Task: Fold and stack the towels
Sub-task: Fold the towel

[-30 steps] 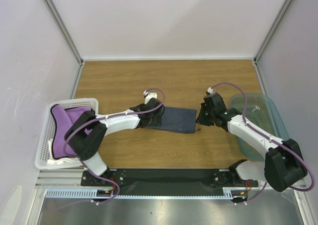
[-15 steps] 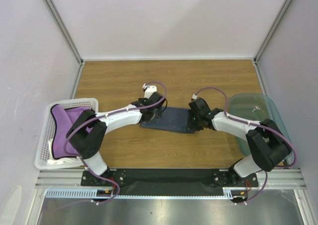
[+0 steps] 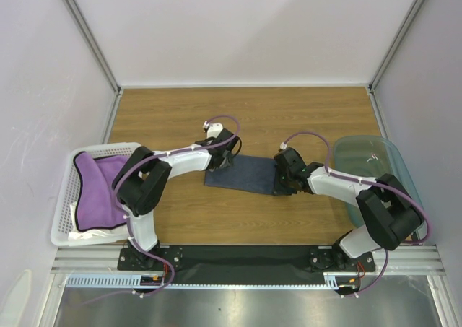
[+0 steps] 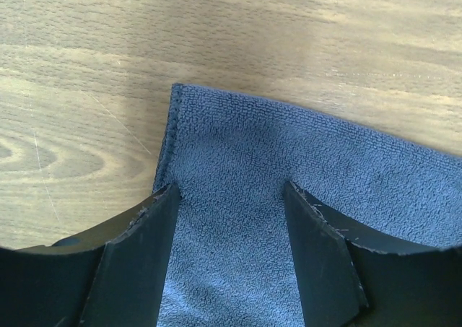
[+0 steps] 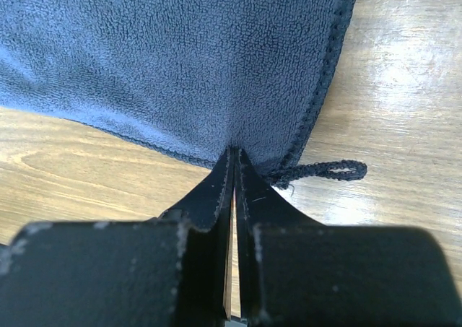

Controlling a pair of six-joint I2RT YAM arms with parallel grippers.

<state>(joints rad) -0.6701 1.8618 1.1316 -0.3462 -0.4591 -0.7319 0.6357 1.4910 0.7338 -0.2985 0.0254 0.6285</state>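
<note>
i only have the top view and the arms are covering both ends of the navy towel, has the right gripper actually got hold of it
Observer: No. The right wrist view shows the right gripper shut with no cloth between its fingers, at the edge of the navy towel, right beside its hang loop.
Operator: and the left one
Observer: The left gripper is open, its fingers over the cloth just short of a corner, with nothing pinched.
Operator: is that corner folded under
Observer: No, it lies flat on the table.
</note>
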